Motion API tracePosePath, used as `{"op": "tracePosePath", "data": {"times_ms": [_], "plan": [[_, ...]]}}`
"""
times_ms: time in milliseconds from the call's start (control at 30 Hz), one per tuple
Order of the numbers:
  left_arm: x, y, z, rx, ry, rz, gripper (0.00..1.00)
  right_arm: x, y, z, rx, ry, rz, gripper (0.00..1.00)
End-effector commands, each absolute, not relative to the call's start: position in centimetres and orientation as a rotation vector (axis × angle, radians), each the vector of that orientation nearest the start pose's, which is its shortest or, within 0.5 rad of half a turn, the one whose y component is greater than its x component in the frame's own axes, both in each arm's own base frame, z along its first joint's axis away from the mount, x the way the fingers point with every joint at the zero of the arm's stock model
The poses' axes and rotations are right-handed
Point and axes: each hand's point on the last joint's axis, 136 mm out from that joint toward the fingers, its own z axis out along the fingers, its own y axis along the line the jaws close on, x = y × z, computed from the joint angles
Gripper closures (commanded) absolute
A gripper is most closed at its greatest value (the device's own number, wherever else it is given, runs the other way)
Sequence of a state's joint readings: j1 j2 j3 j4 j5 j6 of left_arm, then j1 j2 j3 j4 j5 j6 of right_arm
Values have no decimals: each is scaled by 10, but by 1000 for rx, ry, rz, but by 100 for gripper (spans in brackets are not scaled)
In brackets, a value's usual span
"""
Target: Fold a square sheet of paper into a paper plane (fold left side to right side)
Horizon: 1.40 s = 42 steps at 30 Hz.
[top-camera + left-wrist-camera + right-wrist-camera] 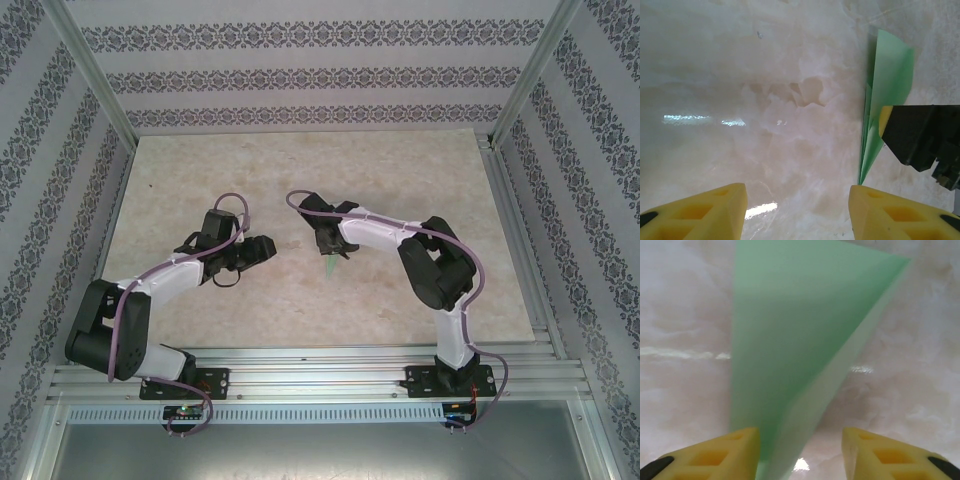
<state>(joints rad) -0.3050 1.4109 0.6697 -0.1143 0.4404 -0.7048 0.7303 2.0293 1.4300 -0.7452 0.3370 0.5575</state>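
The square sheet of paper stands folded into a slim, pointed, pale mint-green paper plane (331, 265) on the marble-look table, just in front of my right gripper (330, 247). In the right wrist view the paper plane (790, 340) runs from the far side down between the yellow fingers and rests against the left fingertip (735, 450). The right gripper (800, 452) is open, with a wide gap on the paper's right. My left gripper (262, 248) is open over bare table (797, 210). The plane (887, 85) stands to its right, with a right-gripper finger (915, 132) in front of it.
The beige marble-look tabletop (300, 180) is walled by patterned panels and metal posts (95, 75). An aluminium rail (320, 370) with both arm bases runs along the near edge. The two grippers face each other near the table's middle, a short gap apart.
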Motion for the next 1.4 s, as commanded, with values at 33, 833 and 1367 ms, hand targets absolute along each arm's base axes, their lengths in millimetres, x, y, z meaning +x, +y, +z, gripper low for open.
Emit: {"op": "tracePosePath", "data": {"times_ms": [33, 833, 1367], "plan": [[315, -179, 94, -272, 2499, -1015, 42, 362, 226, 51, -142, 2700, -247, 65], [371, -331, 79, 35, 2559, -1349, 71, 342, 196, 74, 76, 2693, 136, 65], [357, -230, 81, -177, 2513, -913, 58, 334, 245, 92, 143, 2681, 176, 36]]}}
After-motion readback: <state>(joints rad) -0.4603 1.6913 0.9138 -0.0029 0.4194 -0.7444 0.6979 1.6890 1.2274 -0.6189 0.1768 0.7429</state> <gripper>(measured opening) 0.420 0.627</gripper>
